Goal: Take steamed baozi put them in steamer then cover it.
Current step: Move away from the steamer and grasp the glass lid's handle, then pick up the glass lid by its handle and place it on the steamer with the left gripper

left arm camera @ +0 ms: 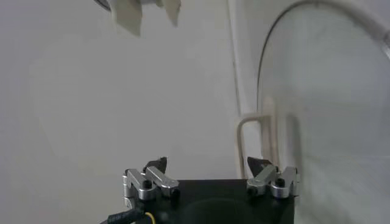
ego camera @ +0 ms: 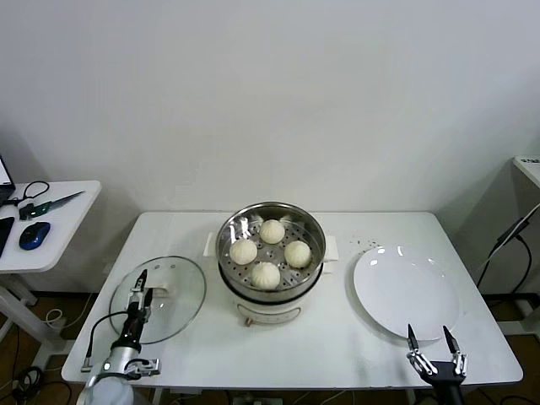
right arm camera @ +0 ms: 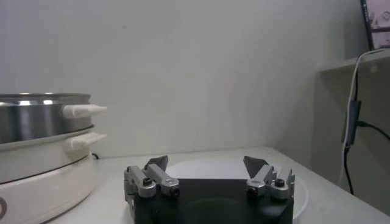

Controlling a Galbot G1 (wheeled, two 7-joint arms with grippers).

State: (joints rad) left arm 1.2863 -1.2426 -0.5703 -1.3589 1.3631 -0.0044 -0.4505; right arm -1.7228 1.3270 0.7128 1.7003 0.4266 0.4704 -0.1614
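Head view, steamer: the steamer (ego camera: 270, 253) sits mid-table (ego camera: 337, 337) with all four steamed baozi (ego camera: 270, 251) on its perforated tray, uncovered.
Head view, cover: the cover (ego camera: 158, 298) lies flat on the table to the steamer's left, its white handle partly hidden behind the left gripper (ego camera: 141, 282).
Head view, left gripper: over the cover's near half, fingers apart, grasping nothing; it is clear of the glass.
Head view, right gripper: the right gripper (ego camera: 429, 335) is at the near rim of the empty white plate (ego camera: 405, 291), fingers spread; the arm is cut off by the frame edge.
Left wrist view: the left gripper (left arm camera: 208, 163) is released, the cover (left arm camera: 329, 109) just beyond one fingertip; the steamer's base is cropped.
Right wrist view: the right gripper (right arm camera: 206, 162) is released over the plate (right arm camera: 207, 167); the steamer (right arm camera: 42, 152) stands well apart, its contents hidden.
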